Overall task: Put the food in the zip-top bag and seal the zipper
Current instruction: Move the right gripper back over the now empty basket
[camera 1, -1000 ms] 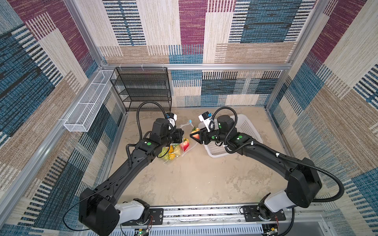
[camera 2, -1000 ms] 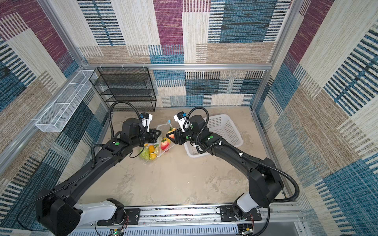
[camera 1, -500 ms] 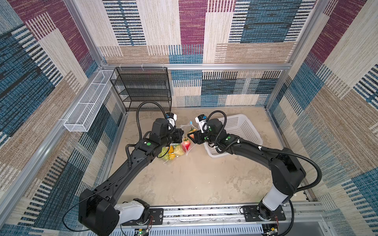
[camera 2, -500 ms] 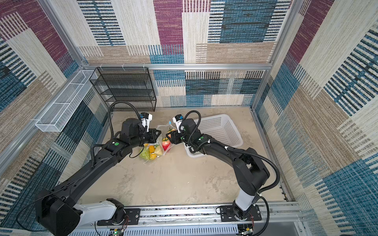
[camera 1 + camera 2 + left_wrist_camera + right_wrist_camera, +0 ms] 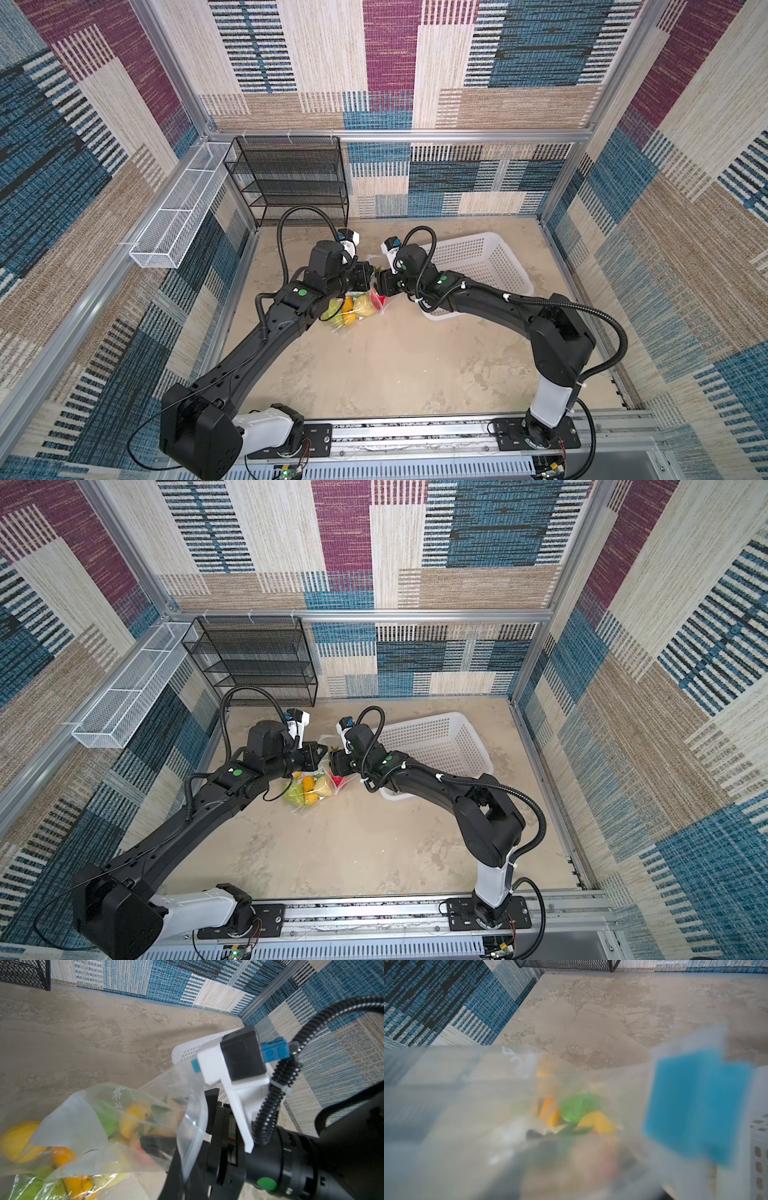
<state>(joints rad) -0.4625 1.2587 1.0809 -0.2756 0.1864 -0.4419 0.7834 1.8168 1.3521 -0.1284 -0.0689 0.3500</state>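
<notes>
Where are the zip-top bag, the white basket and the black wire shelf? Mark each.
zip-top bag (image 5: 311, 791), in a top view, on its fruit-filled middle.
white basket (image 5: 436, 750), in a top view, on its perforated floor.
black wire shelf (image 5: 253, 663), in a top view, on its mesh front.

Right wrist view mostly blur: zip-top bag (image 5: 467, 1115) up close, food (image 5: 579, 1109) just colour smears. Left wrist frame edge crops the food.

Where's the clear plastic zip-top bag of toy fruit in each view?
Top view: zip-top bag mid-floor, left of the white perforated basket.
Top view: zip-top bag, same place.
Left wrist: zip-top bag close up, before the basket.
Right wrist: zip-top bag blurred against the lens.
Shared landmark: black wire-mesh shelf.
</notes>
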